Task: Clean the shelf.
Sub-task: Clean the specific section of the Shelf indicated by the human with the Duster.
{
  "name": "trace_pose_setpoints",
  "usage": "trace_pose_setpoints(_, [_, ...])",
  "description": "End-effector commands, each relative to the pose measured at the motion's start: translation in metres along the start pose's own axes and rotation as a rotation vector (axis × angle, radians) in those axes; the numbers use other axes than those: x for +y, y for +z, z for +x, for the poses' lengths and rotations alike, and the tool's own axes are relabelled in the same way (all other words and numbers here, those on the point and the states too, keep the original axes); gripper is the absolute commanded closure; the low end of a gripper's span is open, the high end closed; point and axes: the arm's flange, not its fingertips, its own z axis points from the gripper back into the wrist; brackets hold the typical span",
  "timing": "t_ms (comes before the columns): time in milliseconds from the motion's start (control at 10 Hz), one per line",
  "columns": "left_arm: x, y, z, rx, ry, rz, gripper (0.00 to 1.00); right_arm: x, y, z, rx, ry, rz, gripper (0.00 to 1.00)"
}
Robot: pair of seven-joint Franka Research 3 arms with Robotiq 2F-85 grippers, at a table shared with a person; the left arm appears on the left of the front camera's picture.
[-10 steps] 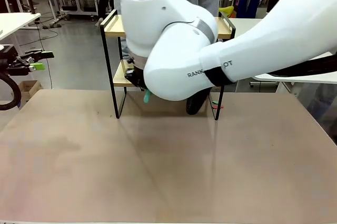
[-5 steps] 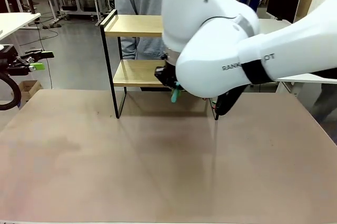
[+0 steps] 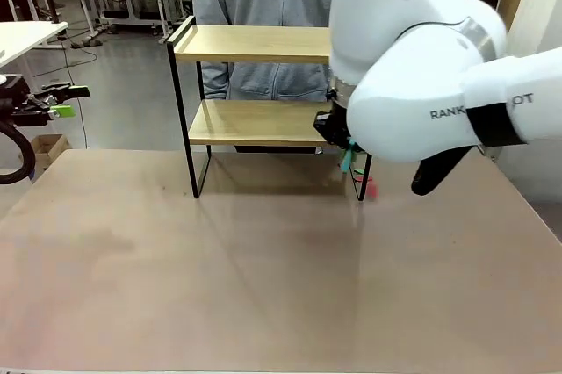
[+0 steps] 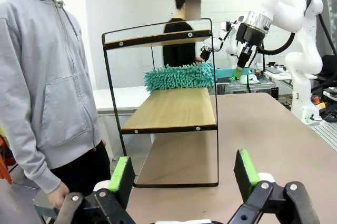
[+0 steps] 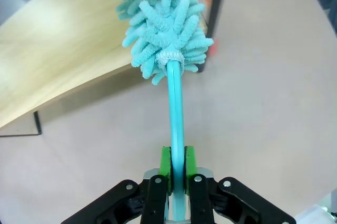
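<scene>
1. The shelf stands at the far middle of the table, with its long side going left to right
2. The fluffy blue duster sits at the right end of its lower board, so the bare wood lies to the left
3. The right gripper is squeezed tight on the duster's handle and is the nearer one
4. The left gripper is far off, with its fingers apart

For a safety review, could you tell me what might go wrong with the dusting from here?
The fluffy teal duster lies beside the black metal post of the two-tier wooden shelf; its fibres might snag and drag the rack. The right gripper holds the thin handle far from the head, so it may flex or slip.
</scene>
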Motion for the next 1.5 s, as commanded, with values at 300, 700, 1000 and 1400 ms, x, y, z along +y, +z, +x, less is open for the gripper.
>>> trace_pose_setpoints(300, [-0.002,0.0,0.004,-0.002,-0.006,0.001,0.0,-0.027,0.035,-0.009,-0.064,-0.021,0.109,0.87])
trace_pose_setpoints(700, [-0.002,0.0,0.004,-0.002,-0.006,0.001,0.0,-0.025,0.042,-0.002,-0.059,0.016,0.145,0.87])
trace_pose_setpoints(1000, [-0.002,0.0,0.004,-0.002,-0.006,0.001,0.0,-0.052,0.063,0.002,-0.036,0.111,0.288,0.87])
trace_pose_setpoints(1400, [-0.002,0.0,0.004,-0.002,-0.006,0.001,0.0,-0.078,0.069,0.006,0.142,0.334,0.536,0.87])
